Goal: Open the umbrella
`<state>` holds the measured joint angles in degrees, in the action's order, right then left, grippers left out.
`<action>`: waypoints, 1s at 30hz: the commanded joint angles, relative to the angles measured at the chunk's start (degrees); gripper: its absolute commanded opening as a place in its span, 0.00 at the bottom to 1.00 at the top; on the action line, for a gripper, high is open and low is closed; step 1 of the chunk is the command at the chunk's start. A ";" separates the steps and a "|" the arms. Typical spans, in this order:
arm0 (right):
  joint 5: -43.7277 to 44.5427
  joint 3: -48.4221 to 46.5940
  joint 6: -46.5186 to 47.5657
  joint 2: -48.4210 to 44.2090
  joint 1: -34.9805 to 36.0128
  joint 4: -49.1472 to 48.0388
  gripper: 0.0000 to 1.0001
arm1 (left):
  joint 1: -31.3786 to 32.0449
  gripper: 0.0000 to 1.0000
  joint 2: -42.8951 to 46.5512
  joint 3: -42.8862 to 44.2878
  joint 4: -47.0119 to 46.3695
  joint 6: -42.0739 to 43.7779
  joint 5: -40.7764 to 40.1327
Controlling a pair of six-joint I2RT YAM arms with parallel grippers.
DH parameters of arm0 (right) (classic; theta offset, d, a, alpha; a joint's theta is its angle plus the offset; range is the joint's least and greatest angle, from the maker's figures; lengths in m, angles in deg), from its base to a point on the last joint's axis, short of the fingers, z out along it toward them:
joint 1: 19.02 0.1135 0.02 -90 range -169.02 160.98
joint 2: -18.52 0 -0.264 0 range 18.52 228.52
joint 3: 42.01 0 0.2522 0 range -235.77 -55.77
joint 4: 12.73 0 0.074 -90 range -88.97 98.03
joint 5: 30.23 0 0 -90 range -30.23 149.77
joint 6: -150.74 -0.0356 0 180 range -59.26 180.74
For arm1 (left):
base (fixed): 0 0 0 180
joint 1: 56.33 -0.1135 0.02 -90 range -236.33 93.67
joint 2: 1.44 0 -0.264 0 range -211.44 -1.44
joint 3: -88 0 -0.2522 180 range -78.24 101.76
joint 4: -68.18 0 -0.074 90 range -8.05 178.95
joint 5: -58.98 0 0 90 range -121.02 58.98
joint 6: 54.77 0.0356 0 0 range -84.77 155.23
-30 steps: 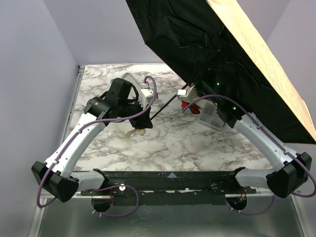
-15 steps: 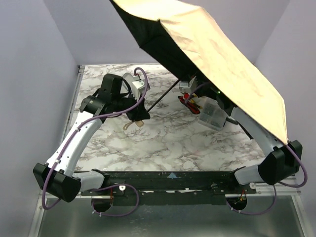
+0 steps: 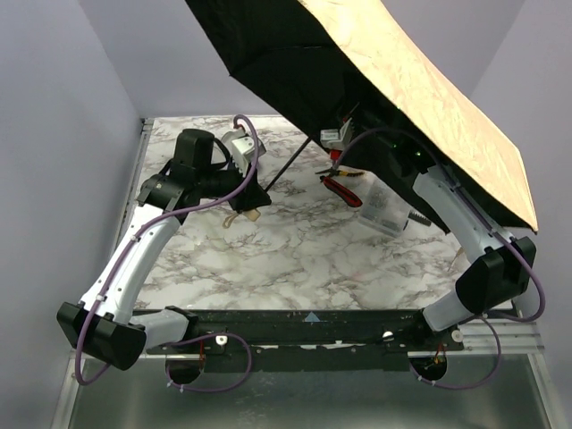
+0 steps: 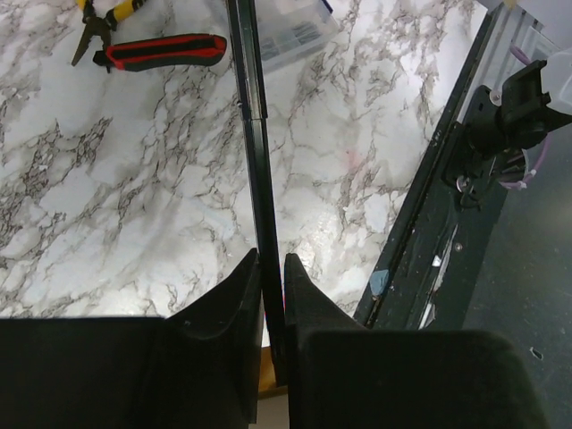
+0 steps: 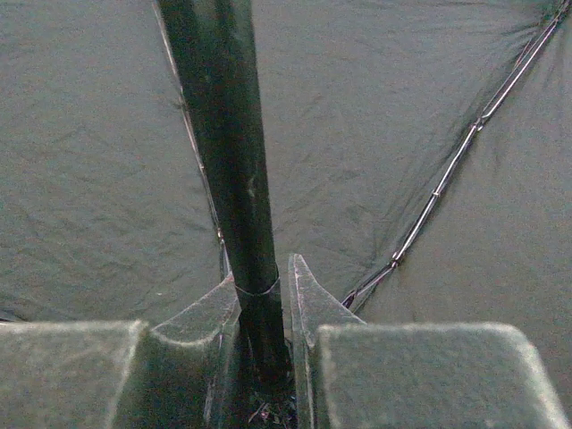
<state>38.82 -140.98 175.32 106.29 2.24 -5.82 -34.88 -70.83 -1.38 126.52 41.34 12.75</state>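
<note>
The umbrella stands open over the table's right half, with peach-tan outer fabric (image 3: 429, 98) and black lining (image 3: 286, 63). Its thin black shaft (image 3: 290, 165) slants down-left to the tan handle (image 3: 243, 215). My left gripper (image 3: 256, 194) is shut on the shaft just above the handle; the left wrist view shows the jaws (image 4: 271, 264) clamped on the shaft (image 4: 255, 161). My right gripper (image 5: 262, 268) is shut on the shaft (image 5: 228, 161) higher up, under the lining (image 5: 402, 89), and the canopy hides it in the top view.
Yellow-and-black-handled pliers (image 3: 344, 189) and a red-and-black utility knife lie mid-table, also in the left wrist view (image 4: 161, 49). A clear plastic box (image 3: 384, 210) sits beside them under the canopy. The black rail (image 3: 304, 326) marks the near table edge. Lavender walls close in on both sides.
The canopy has swung and tilted, now showing both black lining and peach outer side. The right arm has risen and reached farther back; the left gripper moved slightly back with the shaft.
</note>
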 commanded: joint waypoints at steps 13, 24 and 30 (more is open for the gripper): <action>16.63 -6.46 -1.19 4.79 -16.10 -16.40 0.08 | -1.24 0.00 7.04 -10.08 18.35 2.35 4.54; 18.14 -8.71 -2.27 6.89 -19.65 -17.67 0.06 | -1.28 0.00 6.17 -10.46 19.13 2.94 4.42; 11.57 0.23 -1.40 2.23 -19.64 -18.28 0.08 | -1.23 0.00 3.79 -5.63 15.00 1.09 4.65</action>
<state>27.04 -143.07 174.32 111.82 -2.53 -8.62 -35.97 -68.16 -7.76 118.37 39.24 10.10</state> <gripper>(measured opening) 0.188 0.118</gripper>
